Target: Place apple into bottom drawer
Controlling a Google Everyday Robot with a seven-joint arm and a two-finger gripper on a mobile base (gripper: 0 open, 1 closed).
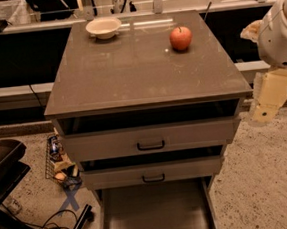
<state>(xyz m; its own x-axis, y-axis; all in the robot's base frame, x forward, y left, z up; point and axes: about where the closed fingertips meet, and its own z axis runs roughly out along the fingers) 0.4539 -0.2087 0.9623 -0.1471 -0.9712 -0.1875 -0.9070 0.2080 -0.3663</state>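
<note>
The red-orange apple [180, 38] with a short dark stem stands on the cabinet top [140, 71], at the back right. The bottom drawer [156, 208] is pulled out below the two upper drawers, its flat floor bare. My gripper [269, 100] hangs at the right edge of the view, beside the cabinet's right front corner, higher than the top and well to the right of the apple. It holds nothing that I can see.
A cream shallow bowl [104, 27] sits at the back left of the cabinet top. The two upper drawers [150, 142] have grey fronts with black handles. A wire basket of items [60, 164] and cables lie on the floor at left, beside a dark chair [2, 164].
</note>
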